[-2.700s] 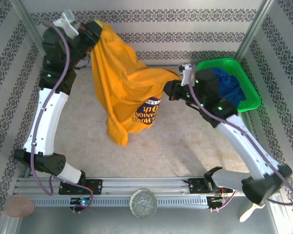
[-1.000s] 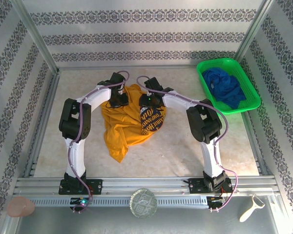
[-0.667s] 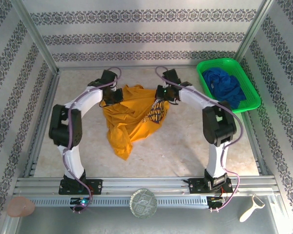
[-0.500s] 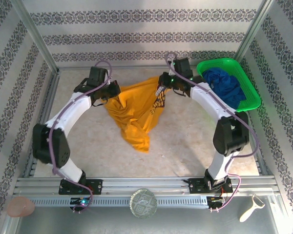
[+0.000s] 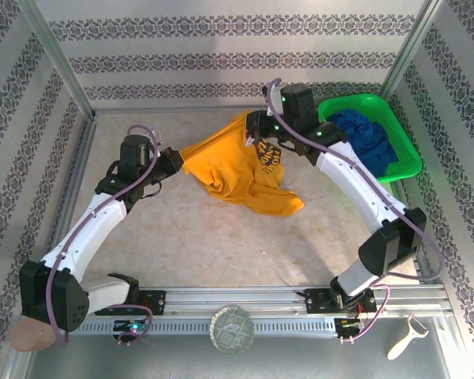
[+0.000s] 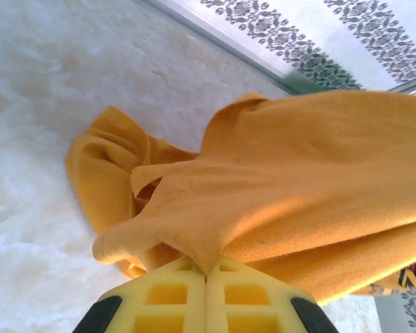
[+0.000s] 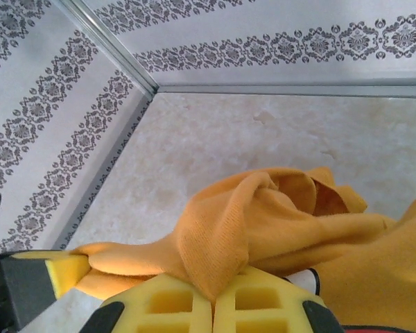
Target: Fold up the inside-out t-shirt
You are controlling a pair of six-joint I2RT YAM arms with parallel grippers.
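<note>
The inside-out t-shirt [image 5: 233,162], mustard orange-yellow with a dark print near its right end, hangs stretched between both grippers above the table's far middle, its lower part trailing onto the surface. At the shirt's left end, my left gripper [image 5: 176,162] is shut on a pinch of the cloth [image 6: 215,243]. My right gripper [image 5: 257,130] is shut on the shirt's right end [image 7: 222,257], up near the back wall. In the right wrist view the yellow tip of the left gripper [image 7: 62,267] shows at the cloth's far end.
A green basket [image 5: 407,154] holding a dark blue garment [image 5: 363,138] stands at the back right, close to my right arm. Patterned walls enclose the table at the back and both sides. A peeler [image 5: 403,341] lies past the front rail, at the right.
Both grippers lifted the crumpled shirt off the table and pulled apart, the left going left and nearer, the right going right and back. The shirt now hangs spread between them.
</note>
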